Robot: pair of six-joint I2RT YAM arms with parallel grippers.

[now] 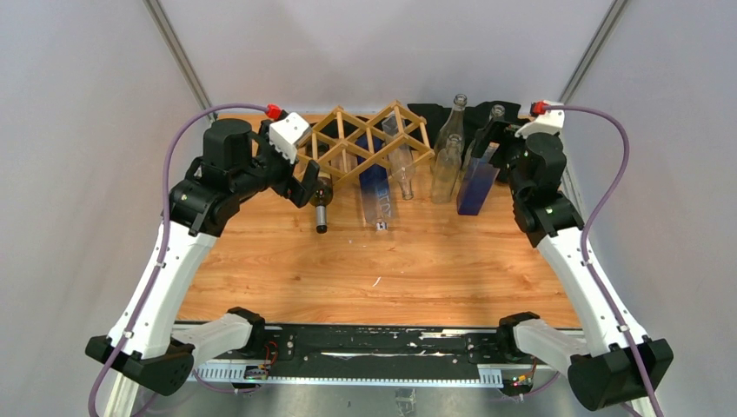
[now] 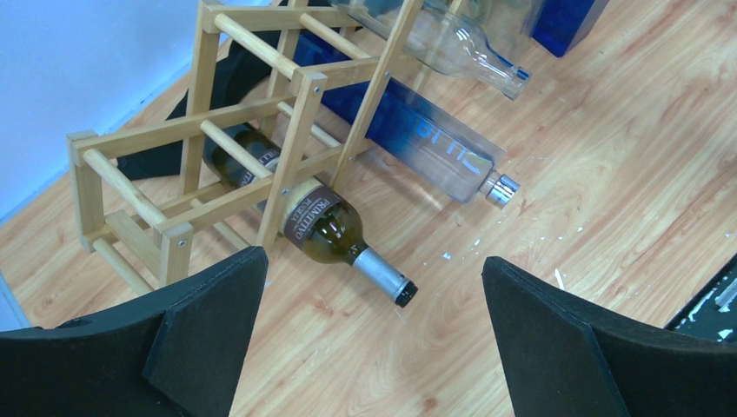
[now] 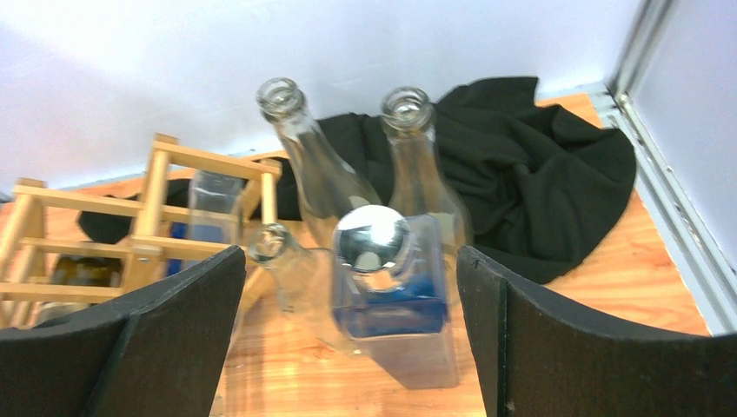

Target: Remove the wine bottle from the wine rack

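Wooden rack [image 2: 300,113] slats cradle the wine bottle [image 2: 326,228] in a low left opening, its neck poking out over the table [image 1: 391,269]. We see our left gripper [image 2: 371,265] spread wide and empty, the neck well below its fingers. Our right gripper [image 3: 350,254], equally wide and empty, hangs over a blue bottle [image 3: 395,321]. Pale walls [image 1: 87,87] surround us.

Clear bottles [image 3: 313,174] and a blue square bottle [image 3: 391,317] stand before a crumpled black cloth [image 3: 539,191].

Left end effector [image 2: 374,343] and right end effector [image 3: 348,343] both reach forward, jaws wide apart.
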